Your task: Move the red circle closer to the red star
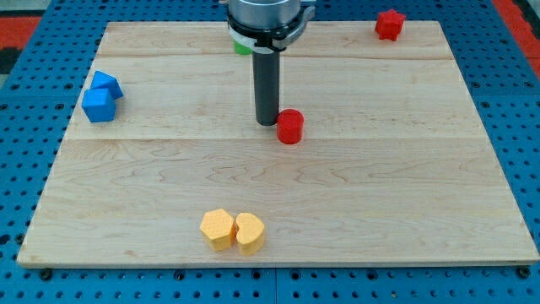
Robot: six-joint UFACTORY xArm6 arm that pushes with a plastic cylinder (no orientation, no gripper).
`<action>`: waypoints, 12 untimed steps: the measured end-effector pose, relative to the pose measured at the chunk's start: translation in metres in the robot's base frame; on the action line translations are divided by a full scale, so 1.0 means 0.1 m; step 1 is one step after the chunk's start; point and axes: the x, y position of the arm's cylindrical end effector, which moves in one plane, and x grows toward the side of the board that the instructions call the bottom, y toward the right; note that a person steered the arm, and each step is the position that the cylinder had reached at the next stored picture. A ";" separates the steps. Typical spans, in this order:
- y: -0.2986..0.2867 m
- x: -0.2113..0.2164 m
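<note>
The red circle [289, 127] is a short red cylinder near the middle of the wooden board [405, 203]. The red star [389, 24] sits at the view's top right, near the board's top edge, far from the circle. My tip [267, 123] is at the end of the dark rod, just left of the red circle and touching or almost touching it.
Two blue blocks [100, 95] sit together at the view's left. Two yellow blocks [233, 230] sit side by side near the bottom edge. A green block [241, 47] shows partly behind the arm's head at the top. Blue pegboard surrounds the board.
</note>
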 end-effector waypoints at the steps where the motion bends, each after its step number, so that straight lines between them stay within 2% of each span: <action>1: 0.02 0.10; 3: -0.06 0.31; 5: 1.06 0.00; 6: 1.63 -0.40; 7: 2.09 -0.23; 8: 2.14 -0.14; 9: 2.14 -0.24; 10: 2.20 -0.64; 11: 2.22 -0.63; 12: 2.31 -0.33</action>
